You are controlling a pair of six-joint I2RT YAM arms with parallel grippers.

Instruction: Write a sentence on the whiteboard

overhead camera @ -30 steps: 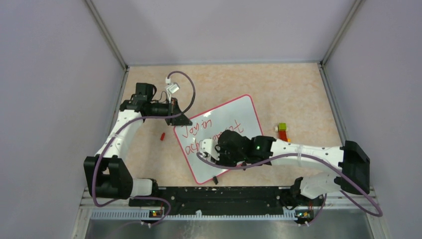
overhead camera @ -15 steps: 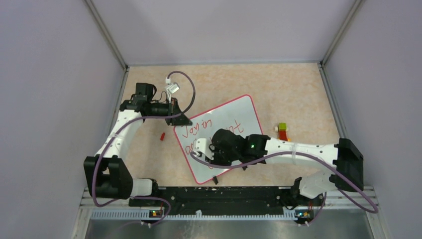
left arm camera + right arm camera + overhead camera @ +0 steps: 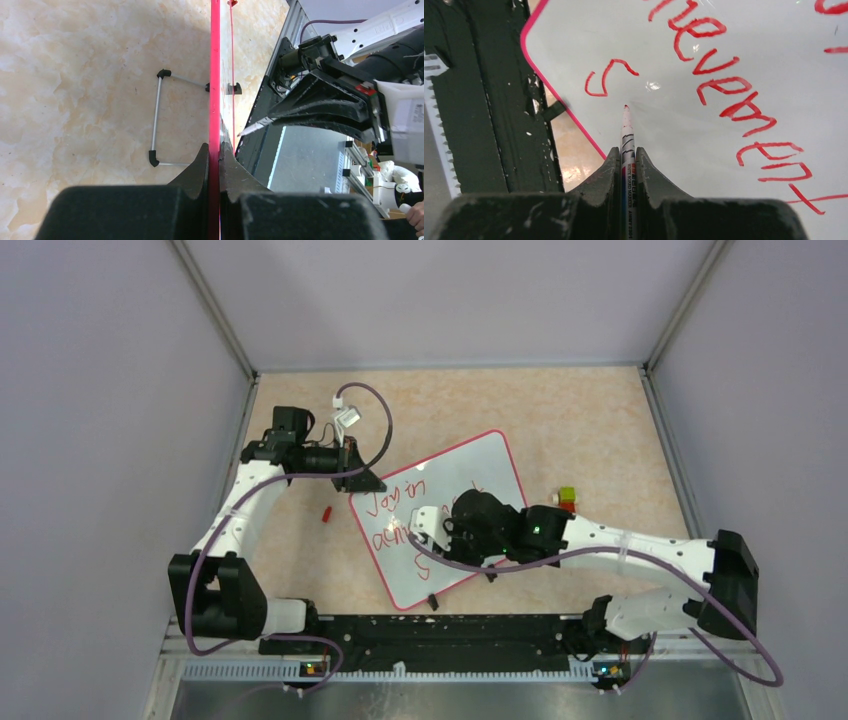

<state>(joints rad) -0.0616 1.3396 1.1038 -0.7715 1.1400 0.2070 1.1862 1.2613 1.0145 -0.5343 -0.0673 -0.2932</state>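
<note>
Hiding much of the sentence (image 3: 393,502), right pincer (image 3: 626,152) clamps a marker (image 3: 626,131) — left pincer (image 3: 214,149) nips the whiteboard (image 3: 215,75) frame.

From above and behind, we look steeply down on the whole surface (image 3: 590,420). Our left wrist view sits very close, sighting edge-on along the frame of the whiteboard (image 3: 215,75); our right wrist view is near its written face, looking down the marker (image 3: 626,135). All three views share the whiteboard
</note>
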